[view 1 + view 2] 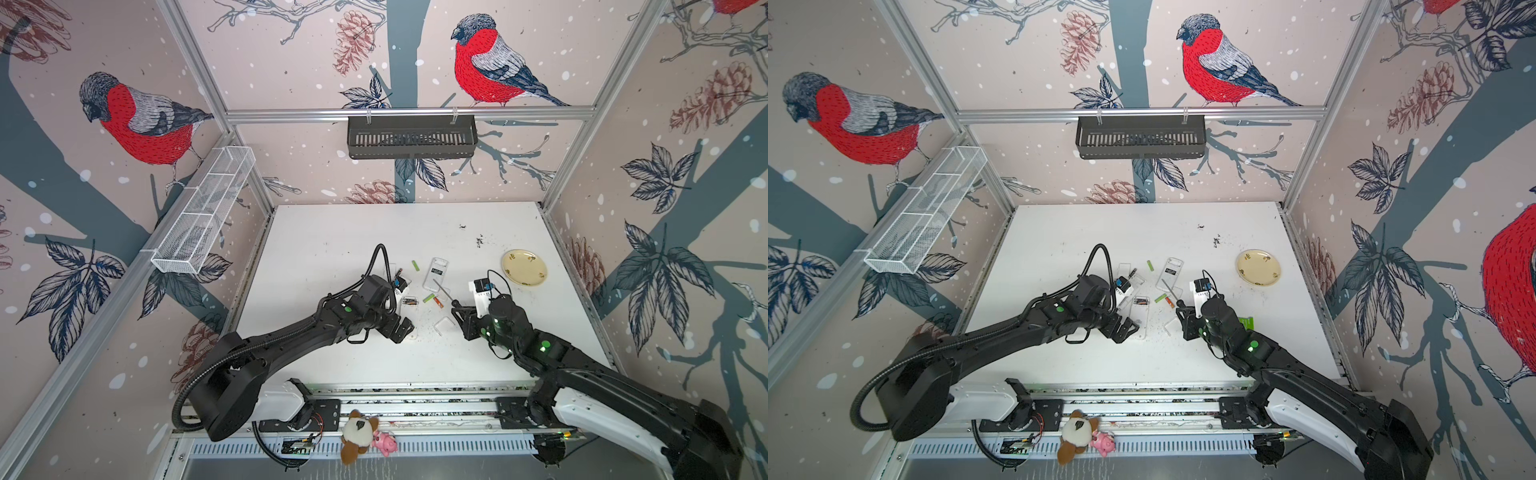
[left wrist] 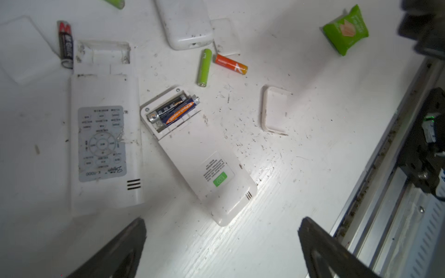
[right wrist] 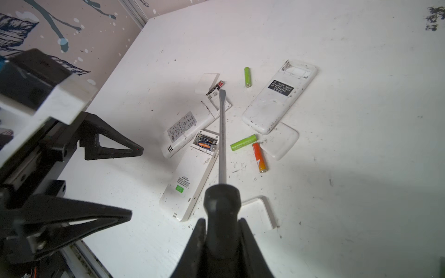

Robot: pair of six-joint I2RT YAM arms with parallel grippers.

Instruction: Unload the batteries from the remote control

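White plastic remote control point(image 2: 199, 156) is lying face down on the worktop point(image 2: 277, 192) with its compartment uncovered. Two batteries point(image 2: 173, 110) are sitting side by side inside it, one black, one blue and orange. Just past that compartment end, a lime green battery point(image 2: 204, 67) and an orange battery point(image 2: 231, 64) are lying loose on the worktop, close together. A second remote point(image 2: 103, 144) is lying just beside the remote control, and a black battery point(image 2: 65, 44) is resting at that second remote's far corner. A loose cover point(image 2: 274, 110) is lying near the remote control on its other side. The left tool point(image 2: 222, 221) is hovering over the end of the remote control opposite the compartment, its jaws spread wide and gripping nothing. The right tool point(image 3: 222, 223) is clamping the black handle of a screwdriver point(image 3: 222, 134). In the right wrist view the shaft is crossing in front of the compartment's edge. Whether it is touching anything cannot be told.
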